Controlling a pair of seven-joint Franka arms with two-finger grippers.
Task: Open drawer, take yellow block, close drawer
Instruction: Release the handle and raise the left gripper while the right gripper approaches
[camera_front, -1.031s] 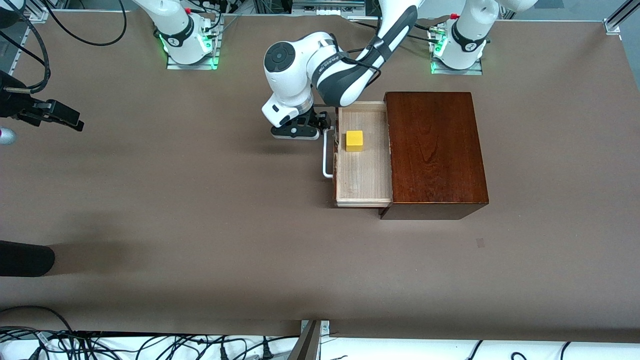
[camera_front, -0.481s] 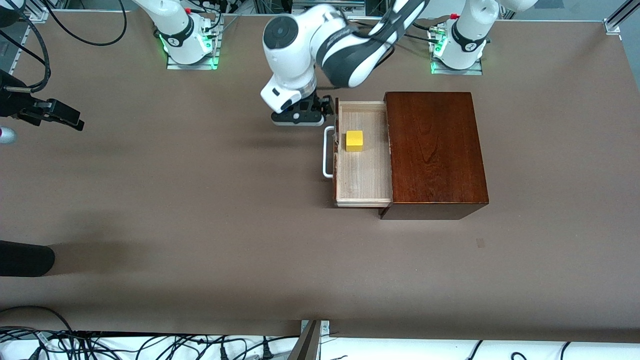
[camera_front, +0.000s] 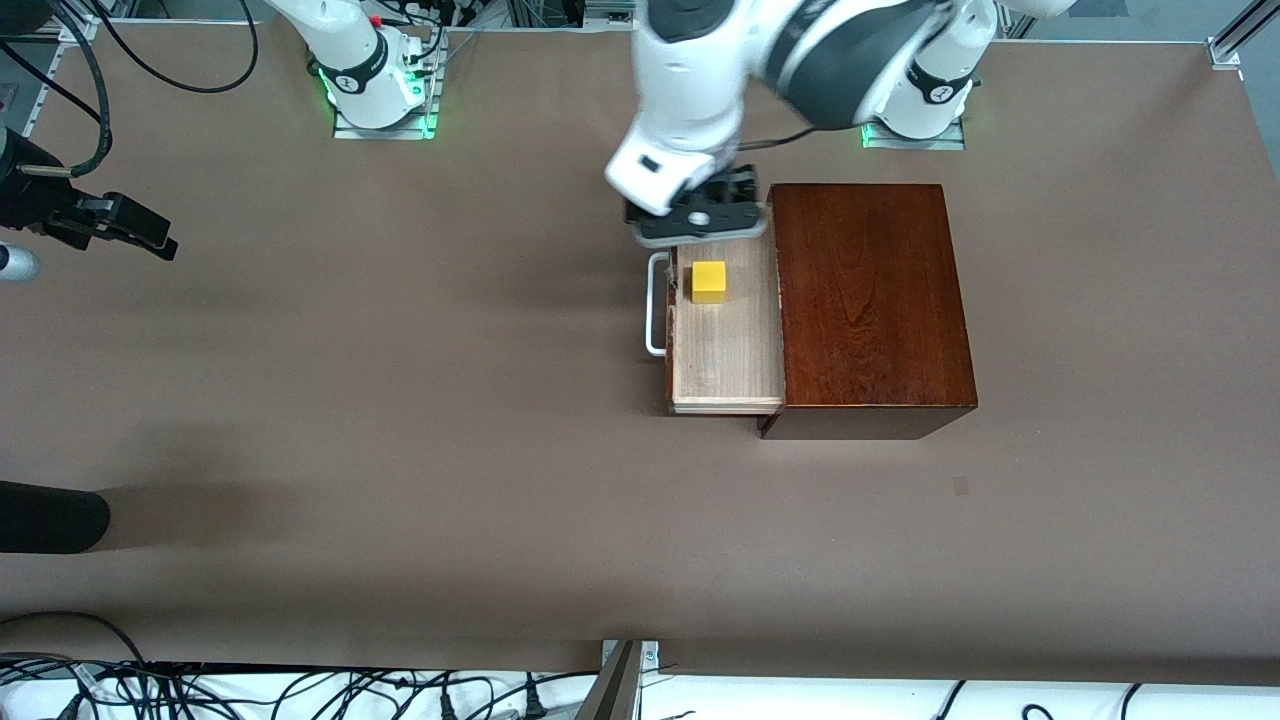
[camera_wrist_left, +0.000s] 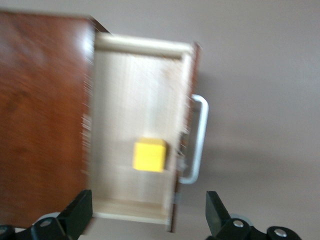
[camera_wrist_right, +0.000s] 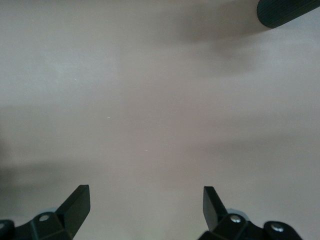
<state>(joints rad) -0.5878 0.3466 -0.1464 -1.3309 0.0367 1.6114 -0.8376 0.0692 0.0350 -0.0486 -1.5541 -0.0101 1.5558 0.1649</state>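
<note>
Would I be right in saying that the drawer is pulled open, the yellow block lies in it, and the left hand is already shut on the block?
Not quite: the left hand is open and empty, over the drawer end nearer the robots. The left wrist view shows its fingers spread, with the yellow block lying free. The drawer is open, the block in it.

Drawer (camera_front: 727, 350) pulled out toward the right arm's end of the table, tray open from above. Yellow block (camera_front: 709, 281) alone on the tray floor, bare wood all around it, near the front panel yet apart from it. Left gripper (camera_front: 700, 218) up over the tray's end farthest from the front camera, fingers (camera_wrist_left: 77, 214) spread wide, nothing between them. Dark box (camera_front: 870, 300) walling the tray's inner side. White handle (camera_front: 654, 305) jutting from the drawer front, bare table (camera_front: 400, 400) beside it. Right gripper (camera_wrist_right: 145, 210) spread wide over bare table at its own end, well apart from the box.
</note>
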